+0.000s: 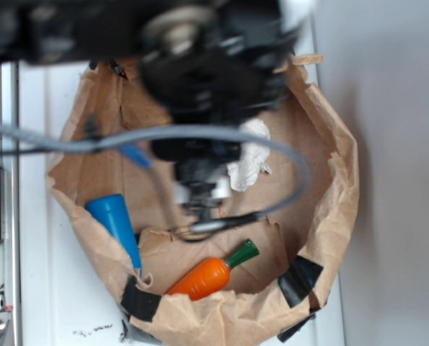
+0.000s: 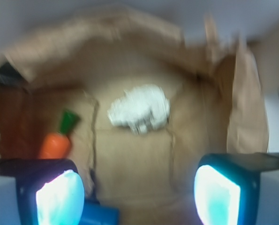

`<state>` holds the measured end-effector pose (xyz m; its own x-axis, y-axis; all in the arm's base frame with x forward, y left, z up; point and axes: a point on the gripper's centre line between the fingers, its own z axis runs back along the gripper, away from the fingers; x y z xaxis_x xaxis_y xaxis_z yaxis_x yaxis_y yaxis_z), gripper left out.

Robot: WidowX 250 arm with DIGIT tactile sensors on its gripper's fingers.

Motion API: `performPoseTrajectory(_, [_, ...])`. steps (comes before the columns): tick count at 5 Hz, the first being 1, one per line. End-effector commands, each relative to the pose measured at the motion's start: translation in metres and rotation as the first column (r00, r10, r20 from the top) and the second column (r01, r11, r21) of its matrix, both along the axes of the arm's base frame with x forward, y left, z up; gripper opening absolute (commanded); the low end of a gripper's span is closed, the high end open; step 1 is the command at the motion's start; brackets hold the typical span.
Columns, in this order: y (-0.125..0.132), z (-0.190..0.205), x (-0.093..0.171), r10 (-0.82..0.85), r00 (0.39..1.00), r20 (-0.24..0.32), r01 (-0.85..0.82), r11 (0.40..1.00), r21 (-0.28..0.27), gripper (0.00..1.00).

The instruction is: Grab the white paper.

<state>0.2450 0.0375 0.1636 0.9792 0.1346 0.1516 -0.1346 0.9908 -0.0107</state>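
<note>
The white paper (image 2: 140, 110) is a crumpled off-white wad lying on the floor of the brown paper bag (image 2: 130, 154), ahead of my gripper (image 2: 138, 197). In the exterior view the white paper (image 1: 250, 162) shows just right of the arm, partly hidden by it. My gripper is open, its two pale pads wide apart with only bare bag floor between them. It hovers above the bag floor, short of the wad. In the exterior view the gripper (image 1: 200, 205) is blurred and its fingers do not show clearly.
A toy carrot (image 1: 210, 274) with a green top lies near the bag's front wall. A blue cone-shaped object (image 1: 117, 220) leans at the left. The bag's walls (image 1: 344, 180) rise all round, patched with black tape (image 1: 301, 281). A grey cable (image 1: 200, 137) loops across.
</note>
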Motion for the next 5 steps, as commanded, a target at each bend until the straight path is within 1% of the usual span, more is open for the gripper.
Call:
performPoseTrajectory(1, [0.005, -0.022, 0.019, -0.013, 0.999, 0.047, 0.011, 0.999, 0.047, 1.00])
performPoseTrajectory(2, [0.007, -0.040, 0.033, -0.003, 0.999, 0.033, 0.000, 0.997, 0.075, 1.00])
performPoseTrajectory(3, [0.008, -0.054, 0.036, 0.005, 1.000, 0.027, -0.008, 0.995, 0.095, 1.00])
performPoseTrajectory(4, [0.009, -0.064, 0.040, 0.000, 0.999, 0.032, -0.003, 0.995, 0.097, 1.00])
performPoseTrajectory(5, [0.017, -0.071, 0.047, -0.013, 0.999, 0.051, 0.008, 0.996, 0.091, 1.00])
